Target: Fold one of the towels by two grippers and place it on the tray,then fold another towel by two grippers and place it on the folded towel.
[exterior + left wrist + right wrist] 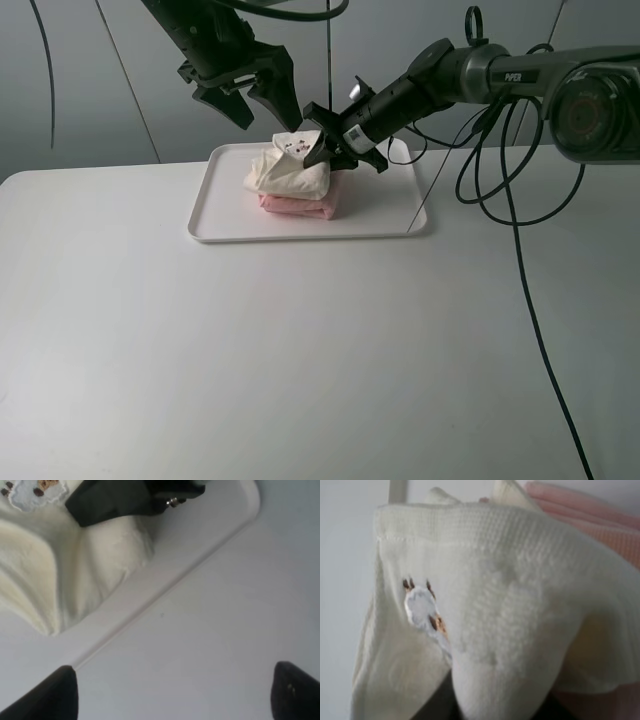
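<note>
Rumpled cream terry towel (285, 170) atop folded pink towel (298, 207), flat white tray (215, 225). Left tool (258, 104) spread wide, empty; right tool (335, 148) against cream towel, grip unclear.

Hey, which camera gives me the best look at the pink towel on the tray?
The exterior high view: it shows the pink towel folded on the tray, under the cream towel. The right wrist view catches only its pink edge behind the cream towel. The left wrist view shows no pink at all.
</note>
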